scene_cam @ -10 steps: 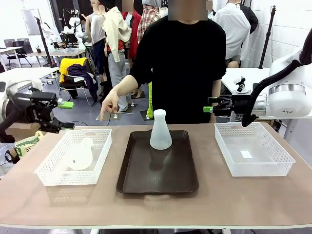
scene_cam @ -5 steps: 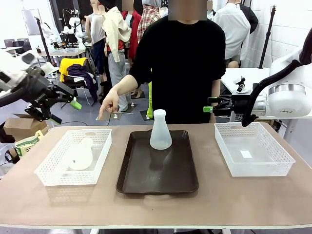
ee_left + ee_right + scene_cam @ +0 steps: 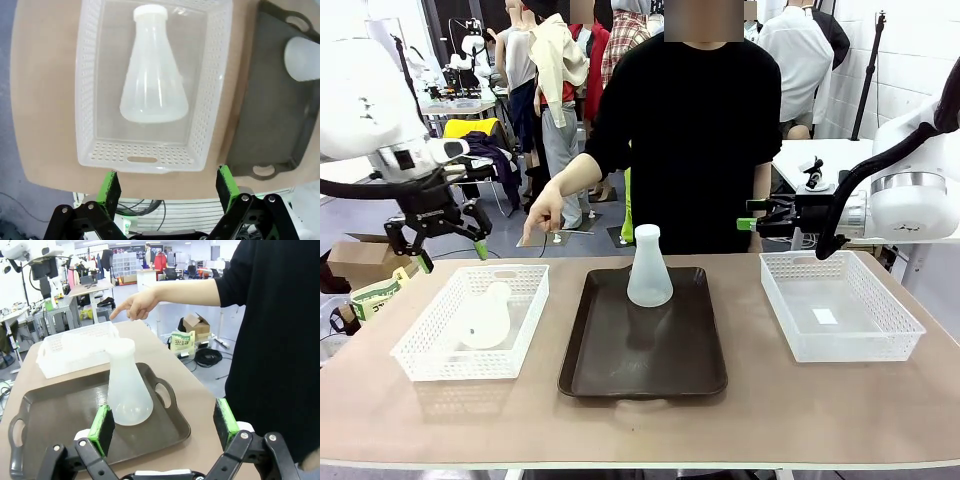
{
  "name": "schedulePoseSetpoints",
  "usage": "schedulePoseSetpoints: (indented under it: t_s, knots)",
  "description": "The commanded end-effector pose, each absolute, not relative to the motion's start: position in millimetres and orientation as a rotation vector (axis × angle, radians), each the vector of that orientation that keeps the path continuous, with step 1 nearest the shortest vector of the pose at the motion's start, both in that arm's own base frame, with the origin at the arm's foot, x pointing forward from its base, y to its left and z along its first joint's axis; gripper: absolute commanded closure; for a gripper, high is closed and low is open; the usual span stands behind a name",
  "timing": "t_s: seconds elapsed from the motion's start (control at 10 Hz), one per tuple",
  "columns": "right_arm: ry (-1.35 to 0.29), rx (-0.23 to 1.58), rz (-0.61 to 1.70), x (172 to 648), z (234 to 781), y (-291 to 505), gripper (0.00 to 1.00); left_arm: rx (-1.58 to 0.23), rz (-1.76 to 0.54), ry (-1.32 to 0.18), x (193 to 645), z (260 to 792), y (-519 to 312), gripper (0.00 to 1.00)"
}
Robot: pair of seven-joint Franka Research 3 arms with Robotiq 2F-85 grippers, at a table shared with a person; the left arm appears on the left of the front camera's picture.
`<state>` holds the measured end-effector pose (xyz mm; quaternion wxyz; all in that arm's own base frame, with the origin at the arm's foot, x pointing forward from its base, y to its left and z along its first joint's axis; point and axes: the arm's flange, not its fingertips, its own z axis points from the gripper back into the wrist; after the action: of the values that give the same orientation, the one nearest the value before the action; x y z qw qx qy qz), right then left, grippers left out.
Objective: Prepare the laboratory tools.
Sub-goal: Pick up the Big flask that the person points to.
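Observation:
One frosted white conical flask lies on its side in the left white mesh basket. A second flask stands upright at the far end of the dark brown tray. My left gripper hangs open, fingers pointing down, above the near side of that basket. In the left wrist view the lying flask sits beyond the open left gripper. My right gripper is open and level behind the right basket. The right wrist view has the right gripper facing the upright flask, apart from it.
A person in black stands at the far side, one hand pointing down toward the left basket. An empty white mesh basket stands right of the tray. Bare tabletop runs along the near edge.
My left arm has swung in from the left edge and turned its gripper downward over the left basket's near side. The right arm, both flasks and the person's pointing hand have stayed put.

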<state>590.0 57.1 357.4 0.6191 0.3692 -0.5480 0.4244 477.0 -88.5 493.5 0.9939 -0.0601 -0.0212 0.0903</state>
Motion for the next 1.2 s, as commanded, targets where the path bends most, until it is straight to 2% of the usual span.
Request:
schedulePoseSetpoints:
  t_s: [0.0, 0.8, 1.1]
  knots:
    - [-1.256, 0.844, 0.973, 589.3, 357.6, 58.5, 0.0, -0.031, 0.22, -0.014, 504.7, 489.3, -91.0, 0.0]
    - [-1.256, 0.844, 0.973, 589.3, 357.6, 58.5, 0.0, -0.05, 0.218, -0.044, 517.6, 466.8, -86.5, 0.0]
    - [-1.256, 0.844, 0.973, 589.3, 357.6, 58.5, 0.0, 0.023, 0.166, -0.086, 573.0, 450.6, -82.9, 0.0]
